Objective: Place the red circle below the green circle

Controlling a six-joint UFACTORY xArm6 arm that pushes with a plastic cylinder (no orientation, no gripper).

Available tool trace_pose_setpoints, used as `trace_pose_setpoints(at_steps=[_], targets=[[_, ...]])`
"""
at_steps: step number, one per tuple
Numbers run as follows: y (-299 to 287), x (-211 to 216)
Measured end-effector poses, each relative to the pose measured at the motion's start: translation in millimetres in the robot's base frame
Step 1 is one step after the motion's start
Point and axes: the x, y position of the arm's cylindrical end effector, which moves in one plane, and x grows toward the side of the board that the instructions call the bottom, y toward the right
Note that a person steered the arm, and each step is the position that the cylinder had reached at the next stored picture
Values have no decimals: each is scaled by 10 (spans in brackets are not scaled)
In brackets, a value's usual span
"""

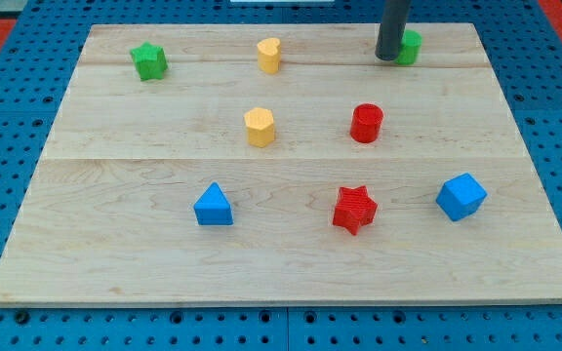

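Red is what I look for first: the red circle stands upright right of the middle of the pale wooden surface. My tool is a plain dark rod with no jaws to part or close; it comes down from the view's top edge and its end rests near the top edge of the surface, clamped on nothing. It sits just left of the green circle, partly covering that block's left side, so I cannot tell whether the two touch. The red circle lies below my tool and slightly to its left, clearly apart from it, with bare wood between them. It is likewise below the green circle and a little to the left.

Other blocks are spread about. A green star sits near the top left corner, and a yellow heart stands along the same top row. A yellow block, its shape hard to make out, lies level with the red circle and well to its left. Along the lower row are a blue triangle, a red star below the red circle, and a blue cube towards the right.
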Motion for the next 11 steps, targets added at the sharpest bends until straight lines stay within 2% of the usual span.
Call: trace_pose_setpoints(at_steps=[1, 2, 3, 4, 6, 8, 9, 10, 11], targets=[[-162, 559], [-952, 608], [-1356, 920], [-1106, 1416], [-394, 1420], [151, 860], [463, 848], [772, 1020], [882, 628]])
